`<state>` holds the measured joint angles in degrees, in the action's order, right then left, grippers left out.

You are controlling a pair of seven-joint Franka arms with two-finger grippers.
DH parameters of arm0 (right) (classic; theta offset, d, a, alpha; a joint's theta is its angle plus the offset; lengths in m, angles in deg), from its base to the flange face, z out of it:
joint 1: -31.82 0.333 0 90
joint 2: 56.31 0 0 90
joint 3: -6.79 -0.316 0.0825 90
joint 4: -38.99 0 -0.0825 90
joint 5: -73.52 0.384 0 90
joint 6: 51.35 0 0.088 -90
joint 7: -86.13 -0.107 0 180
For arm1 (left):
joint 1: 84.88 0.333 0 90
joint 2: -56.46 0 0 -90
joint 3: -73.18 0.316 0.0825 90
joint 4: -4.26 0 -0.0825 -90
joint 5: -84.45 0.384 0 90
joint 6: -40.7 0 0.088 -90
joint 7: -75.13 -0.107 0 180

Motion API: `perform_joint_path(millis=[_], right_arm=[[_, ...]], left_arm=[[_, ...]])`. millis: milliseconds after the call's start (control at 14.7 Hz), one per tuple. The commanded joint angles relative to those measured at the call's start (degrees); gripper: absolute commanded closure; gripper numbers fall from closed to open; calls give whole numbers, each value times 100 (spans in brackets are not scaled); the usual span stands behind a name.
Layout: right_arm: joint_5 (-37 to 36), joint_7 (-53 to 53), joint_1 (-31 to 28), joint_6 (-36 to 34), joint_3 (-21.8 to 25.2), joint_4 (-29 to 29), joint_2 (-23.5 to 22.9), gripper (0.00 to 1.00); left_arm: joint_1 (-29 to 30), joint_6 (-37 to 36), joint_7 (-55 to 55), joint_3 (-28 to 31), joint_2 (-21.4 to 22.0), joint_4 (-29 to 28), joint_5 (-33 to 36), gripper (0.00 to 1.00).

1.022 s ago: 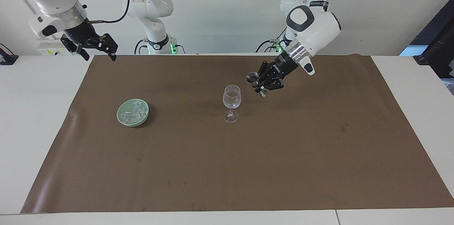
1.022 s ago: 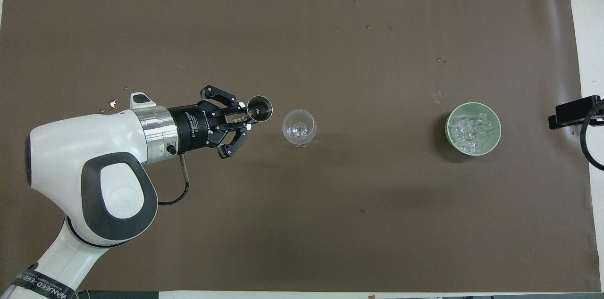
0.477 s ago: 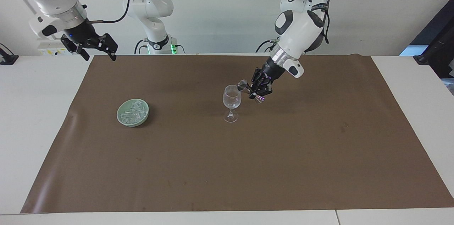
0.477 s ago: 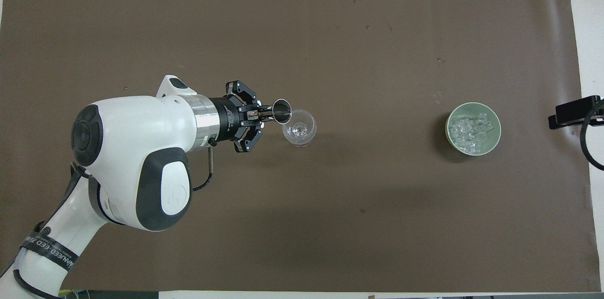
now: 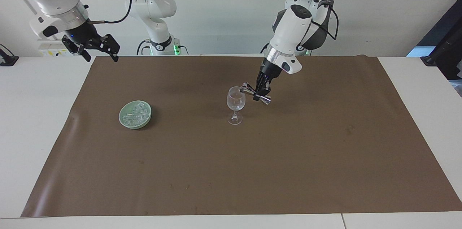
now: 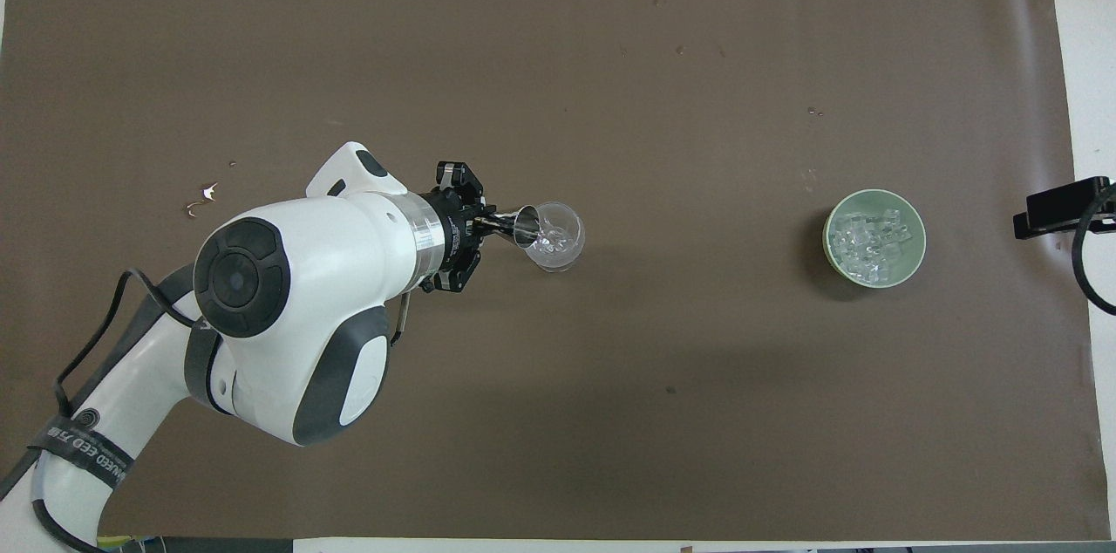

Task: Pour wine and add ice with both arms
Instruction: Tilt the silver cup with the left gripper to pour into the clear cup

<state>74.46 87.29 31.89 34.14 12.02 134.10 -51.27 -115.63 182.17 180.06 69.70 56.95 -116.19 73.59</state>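
Facing view: we are seeing the left gripper point(image 5: 260, 93) pinching the jigger point(image 5: 255, 94) at its waist, tipping it nearly sideways so that its mouth is meeting the rim of the glass point(image 5: 235, 104). We are not seeing any liquid running from it. The glass is standing upright on the brown mat point(image 5: 288, 156), near the middle of the table. In the overhead view the jigger's point(image 6: 523, 226) mouth is overlapping the glass's point(image 6: 558, 237) rim on the left arm's side. The ice point(image 5: 136, 112) is lying heaped in the green bowl point(image 5: 124, 120), well apart from the glass, toward the right arm's end. The right gripper point(image 5: 97, 50) is waiting with fingers spread, holding nothing, hanging over the mat's edge at its own end.
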Motion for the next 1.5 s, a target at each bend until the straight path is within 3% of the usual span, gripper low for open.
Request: perform_joint_path(millis=[0,818,1431], right_arm=[[47,130,-86,-41,-40,70,84,0],[47,130,-86,-32,-40,70,84,0],[47,130,-86,-32,-40,70,84,0]], left_arm=[[-124,-294,256,49,4,135,566,100],[-635,-1199,1381,-38,-128,864,2764,100],[-907,-1850,1785,-30,-373,1322,3801,100]])
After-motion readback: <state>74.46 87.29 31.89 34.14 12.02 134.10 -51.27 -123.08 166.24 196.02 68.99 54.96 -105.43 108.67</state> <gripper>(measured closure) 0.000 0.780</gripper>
